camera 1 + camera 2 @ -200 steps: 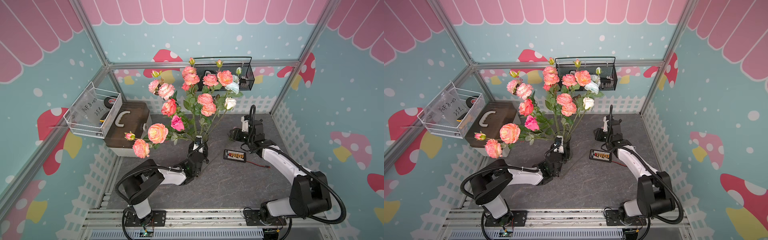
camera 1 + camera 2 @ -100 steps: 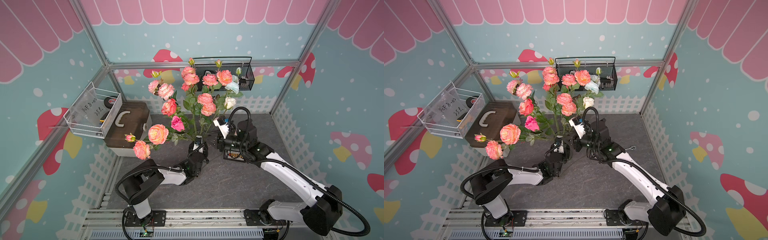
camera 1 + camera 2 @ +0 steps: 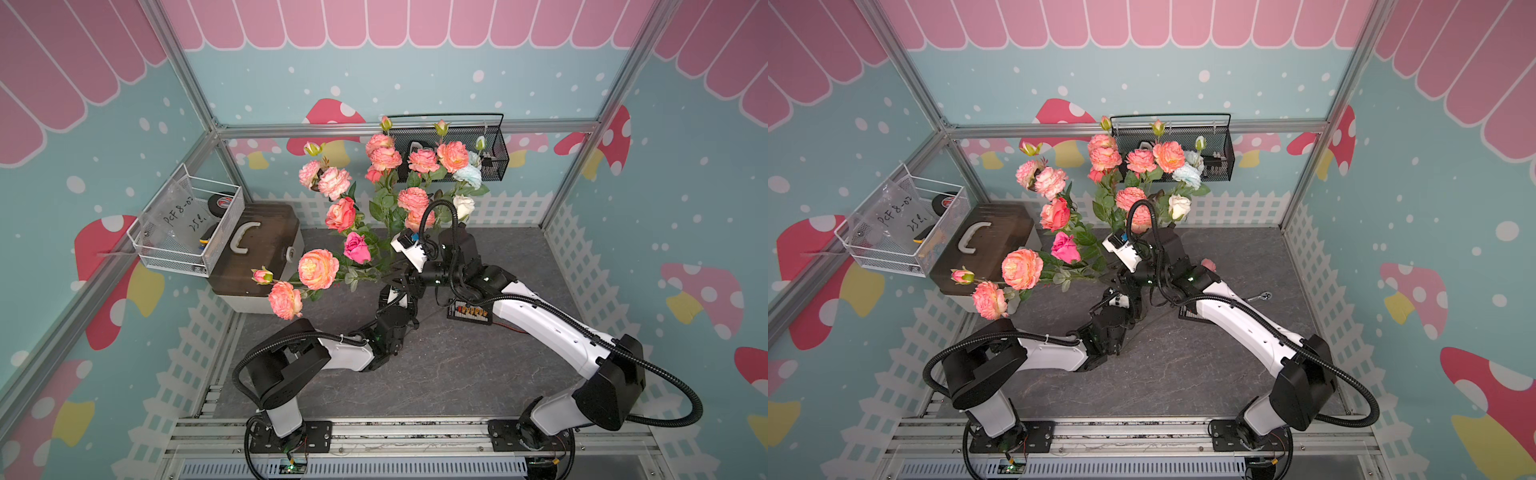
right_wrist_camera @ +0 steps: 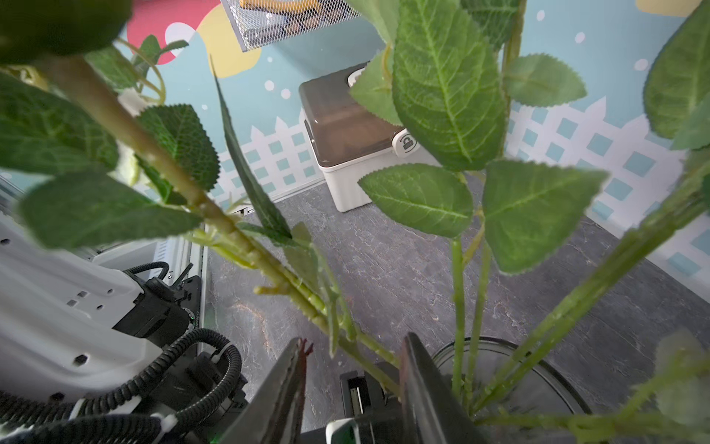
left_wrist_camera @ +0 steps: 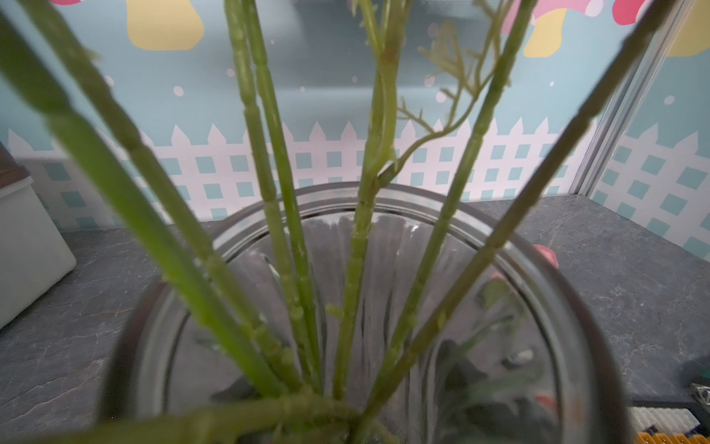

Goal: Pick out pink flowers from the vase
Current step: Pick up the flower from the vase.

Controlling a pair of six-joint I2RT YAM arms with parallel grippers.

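Right wrist: right claw (image 4: 357,388) open, straddling a green leafy stem (image 4: 269,269) above the clear ribbed glass vase (image 4: 538,365), likely to pinch it. Left claw (image 3: 395,296) clamps the vase, steadying it. Pink ruffled artificial roses (image 3: 318,269) stand in the vase.

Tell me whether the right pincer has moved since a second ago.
Yes. The right pincer has swung from behind the black parts tray, leftward in a top view, to the stems above the vase.

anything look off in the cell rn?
A small pink piece lies loose on the table, apart from the vase. It is possibly a fallen bud, but too small to tell. Nothing else stands out.
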